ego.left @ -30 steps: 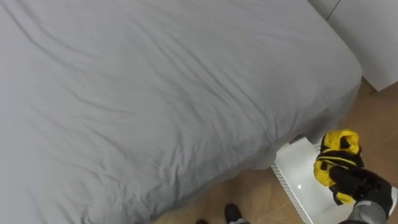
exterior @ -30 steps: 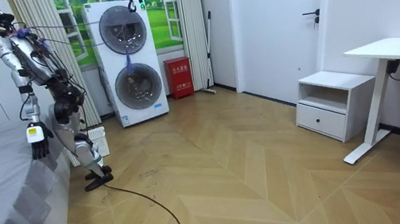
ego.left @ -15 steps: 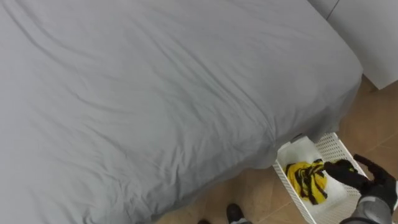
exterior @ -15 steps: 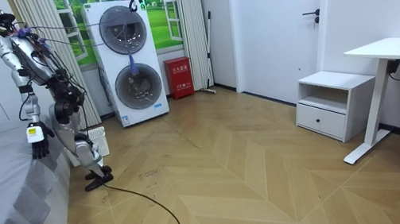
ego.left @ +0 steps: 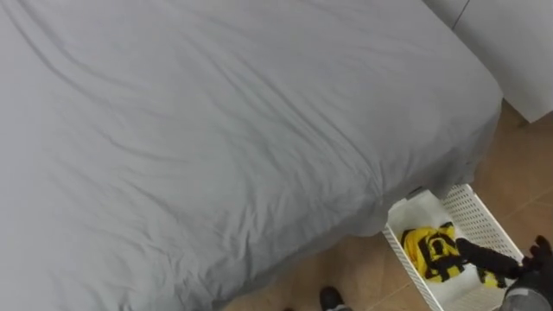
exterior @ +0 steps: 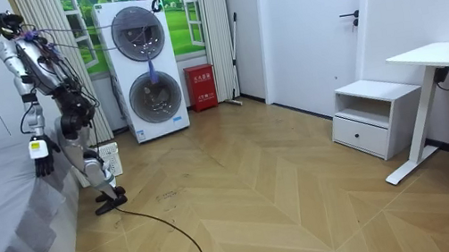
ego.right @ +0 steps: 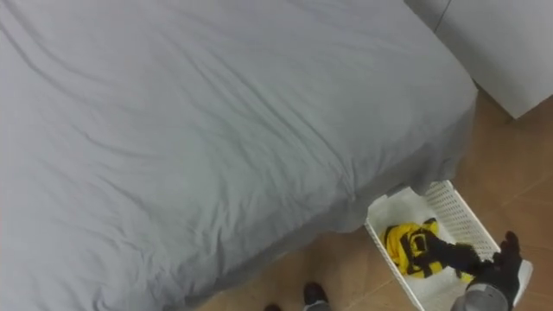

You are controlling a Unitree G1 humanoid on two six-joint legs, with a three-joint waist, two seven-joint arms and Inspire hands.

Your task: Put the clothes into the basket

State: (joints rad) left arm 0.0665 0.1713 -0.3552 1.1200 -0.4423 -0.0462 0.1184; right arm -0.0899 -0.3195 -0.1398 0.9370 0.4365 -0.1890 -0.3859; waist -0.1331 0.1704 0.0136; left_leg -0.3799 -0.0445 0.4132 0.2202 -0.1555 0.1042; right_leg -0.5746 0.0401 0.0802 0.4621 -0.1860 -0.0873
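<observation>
A wide bed under a wrinkled grey sheet dominates the scene, the humanoid robot standing at its near right corner on the wooden floor. On that floor, tucked against the corner of the bed, sits the white lattice basket. A yellow-and-black garment lies bunched inside it, towards its near left wall. The robot's right hand reaches in from the right, open, fingers spread over the cloth and grasping nothing; whether they touch it cannot be told. The left hand hangs at the robot's side by the bed's edge, open.

With the garment in the basket, the drop looks done, and the step in hand appears to be the withdrawal. That calls for lifting the open hand straight up, fingers kept straight so no fold snags and rides out, and clearing the rim without nudging the light basket along the floor.
</observation>
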